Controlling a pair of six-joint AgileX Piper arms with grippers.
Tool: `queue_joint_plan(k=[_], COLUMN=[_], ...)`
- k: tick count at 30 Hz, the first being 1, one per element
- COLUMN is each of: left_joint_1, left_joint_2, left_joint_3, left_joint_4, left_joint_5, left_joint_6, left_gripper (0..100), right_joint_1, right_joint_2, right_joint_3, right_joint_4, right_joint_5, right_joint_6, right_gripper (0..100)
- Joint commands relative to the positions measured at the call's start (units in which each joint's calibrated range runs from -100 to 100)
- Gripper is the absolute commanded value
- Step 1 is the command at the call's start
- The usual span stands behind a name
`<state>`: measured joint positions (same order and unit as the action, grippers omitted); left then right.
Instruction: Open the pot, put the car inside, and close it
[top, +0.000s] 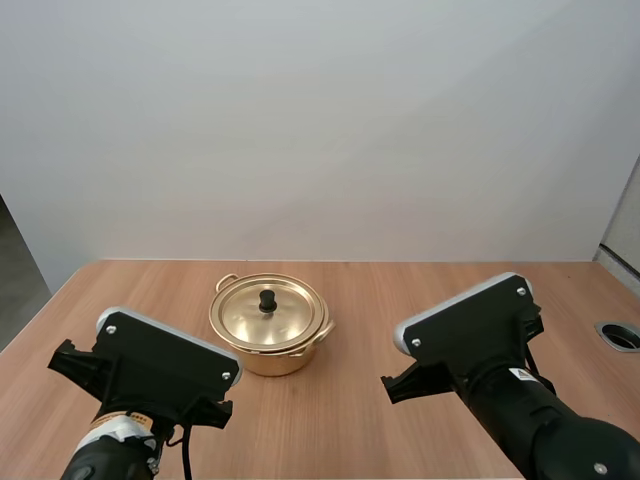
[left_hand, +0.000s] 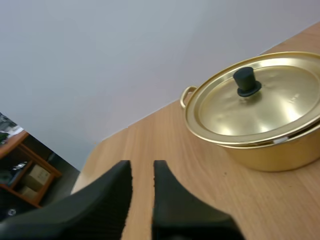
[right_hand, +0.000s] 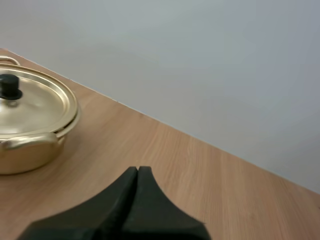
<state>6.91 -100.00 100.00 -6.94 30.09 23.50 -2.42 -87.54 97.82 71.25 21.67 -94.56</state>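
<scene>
High view: a wooden table (top: 400, 300) spreads wide beneath both arms. Near its middle, between the two arms and a little to the left, the gold pot (top: 272, 358) stands upright with its lid (top: 245, 318) on. From the left wrist view the lid seems to sit slightly off-centre on the rim, though the angle makes that hard to judge. My left gripper (left_hand: 142, 169) hovers over bare wood near the pot, fingers parted by a narrow gap, holding nothing. My right gripper (right_hand: 137, 172) hangs over the table on the pot's other side, fingers pressed together, empty. A black knob (top: 267, 300) tops the lid.
</scene>
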Motion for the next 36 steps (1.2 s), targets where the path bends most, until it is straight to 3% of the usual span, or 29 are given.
queue_joint_plan(k=[1,6,7,8,9,11,12,15,17,18,22,36], left_joint_1=[-0.12,-0.12,-0.12,-0.12,-0.12,-0.12,-0.36,-1.85,-3.45,-4.22,-5.93,-5.93], left_joint_2=[0.0,0.0,0.0,0.0,0.0,0.0,0.0,0.0,0.0,0.0,0.0,0.0], left_joint_3=[0.0,0.0,0.0,0.0,0.0,0.0,0.0,0.0,0.0,0.0,0.0,0.0], left_joint_4=[8.0,8.3,7.8,7.4,7.4,6.9,6.2,7.5,10.1,11.0,11.6,11.9], left_joint_5=[-0.7,-2.4,-4.3,-7.2,-9.8,-9.0,-8.3,-4.6,-2.8,-1.9,0.2,-0.7], left_joint_6=[-0.1,-2.0,-2.0,-2.0,-2.1,-3.5,-7.4,-25.4,-41.3,-44.3,-44.5,-44.5], left_gripper=[0,0,0,0,0,0,0,0,0,0,0,0], right_joint_1=[0.0,0.0,0.0,0.0,0.0,0.0,0.0,0.0,0.0,0.0,0.0,0.0], right_joint_2=[-6.7,-8.3,-8.6,-10.2,-11.2,-12.5,-12.5,-12.5,-12.5,-12.5,-12.5,-12.5], right_joint_3=[0.6,2.2,2.2,2.2,2.2,2.2,2.2,2.2,2.2,2.2,2.2,2.2], right_joint_4=[-1.5,-11.1,-20.4,-34.9,-44.0,-57.8,-61.3,-61.8,-61.8,-61.8,-61.8,-63.4], right_joint_5=[-3.4,-9.9,-8.0,-7.3,-4.6,4.2,10.0,10.0,10.0,10.0,10.0,10.1], right_joint_6=[3.2,15.1,22.0,41.7,52.0,66.3,71.1,72.3,72.4,72.5,73.3,76.0], right_gripper=[0,0,0,0,0,0,0,0,0,0,0,0])
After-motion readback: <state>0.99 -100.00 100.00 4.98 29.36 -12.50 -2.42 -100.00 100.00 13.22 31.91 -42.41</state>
